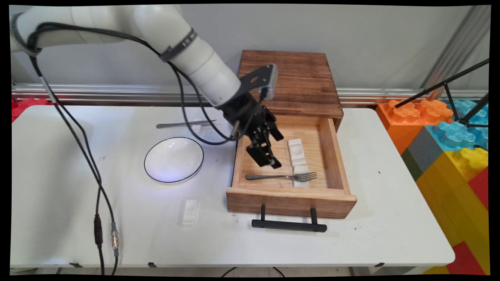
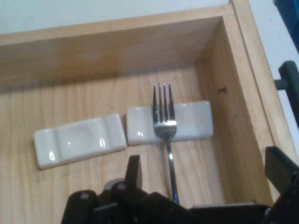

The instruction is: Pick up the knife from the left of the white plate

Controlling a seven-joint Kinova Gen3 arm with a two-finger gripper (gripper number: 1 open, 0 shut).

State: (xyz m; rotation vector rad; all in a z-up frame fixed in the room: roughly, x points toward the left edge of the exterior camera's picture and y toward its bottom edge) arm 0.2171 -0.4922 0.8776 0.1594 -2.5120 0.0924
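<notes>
1. The silver metal fork [image 1: 281, 176] lies flat on the floor of the open pale wooden drawer [image 1: 336, 156], near the drawer's front wall, its tines propped on a small white ceramic cutlery rest [image 1: 300, 170]; in the hand view the tines [image 2: 163, 105] sit across that rest [image 2: 191, 121].
2. A second white ceramic rest with a shallow dish-like hollow [image 1: 296, 151] lies in the drawer just beyond the first, almost end to end with it.
3. The black two-finger hand [image 1: 272, 160] hangs over the drawer, well above and behind the fork's handle, not touching it. Its fingers are spread apart and hold nothing; in the hand view one finger [image 2: 133, 170] rises left of the handle and the other [image 2: 280, 168] stands well to the right.
4. The drawer is pulled out of a dark brown wooden cabinet [image 1: 291, 80], and a black bar handle [image 1: 289, 225] juts from the drawer's front.
5. Outside the drawer, on the white table [image 1: 390, 218] to its left, sit a white round plate with a thin black rim [image 1: 174, 159], a silver knife [image 1: 183, 124] farther back, and a third white rest [image 1: 190, 212] near the drawer's front corner.
6. As things lie, the fork rests in the drawer, ungripped.
</notes>
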